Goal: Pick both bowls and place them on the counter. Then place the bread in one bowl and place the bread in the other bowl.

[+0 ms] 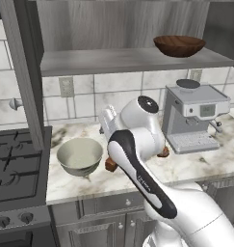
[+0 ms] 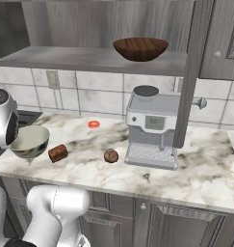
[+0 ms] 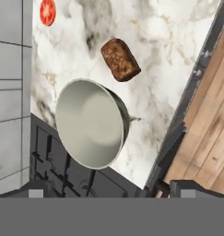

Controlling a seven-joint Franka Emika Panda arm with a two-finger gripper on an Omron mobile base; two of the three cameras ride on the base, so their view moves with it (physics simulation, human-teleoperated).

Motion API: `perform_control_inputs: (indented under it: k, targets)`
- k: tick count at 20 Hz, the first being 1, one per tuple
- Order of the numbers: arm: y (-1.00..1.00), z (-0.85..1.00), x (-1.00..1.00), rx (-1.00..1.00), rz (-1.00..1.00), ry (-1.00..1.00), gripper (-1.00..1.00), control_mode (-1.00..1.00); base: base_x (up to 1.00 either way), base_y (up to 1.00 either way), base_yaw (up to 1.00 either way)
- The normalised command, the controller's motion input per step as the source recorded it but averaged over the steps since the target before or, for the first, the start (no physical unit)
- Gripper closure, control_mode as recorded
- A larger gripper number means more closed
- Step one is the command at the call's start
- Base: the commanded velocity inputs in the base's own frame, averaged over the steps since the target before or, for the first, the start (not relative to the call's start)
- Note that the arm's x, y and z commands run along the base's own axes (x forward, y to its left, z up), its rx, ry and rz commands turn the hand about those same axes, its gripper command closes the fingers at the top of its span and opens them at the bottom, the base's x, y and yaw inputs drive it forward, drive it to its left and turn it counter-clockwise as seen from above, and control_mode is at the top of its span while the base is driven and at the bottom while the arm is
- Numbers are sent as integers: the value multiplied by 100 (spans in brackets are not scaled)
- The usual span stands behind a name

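light: even, bright, diffuse | shadows: faint, soft | glare: slight | focus: sharp, rendered, slightly pixelated

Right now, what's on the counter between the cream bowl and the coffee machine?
In the right base view, two brown bread pieces: a blocky one beside the cream bowl, a round one near the coffee machine. A red slice lies further back.

Counter clearance
Open marble counter (image 2: 200, 173) right of coffee machine (image 2: 152, 128); cream bowl (image 2: 29, 141), bread pieces (image 2: 58, 153) crowd the left.
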Motion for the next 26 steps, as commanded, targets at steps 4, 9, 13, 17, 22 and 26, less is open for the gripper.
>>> perform_control_inputs:
  k: [4,9,13,17,22,26]
  targets:
    - [-30,45,-12,0,-4,-2,-100,-100,0,0,0]
    - [-35,46,-10,0,-1,0,-100,-100,0,0,0]
    - [-39,41,-10,0,0,0,-100,-100,0,0,0]
    - [-50,35,-17,0,0,0,-100,-100,0,0,0]
    - [-50,31,-13,0,0,0,-100,-100,0,0,0]
    - [-49,32,-1,0,-4,0,-100,-100,0,0,0]
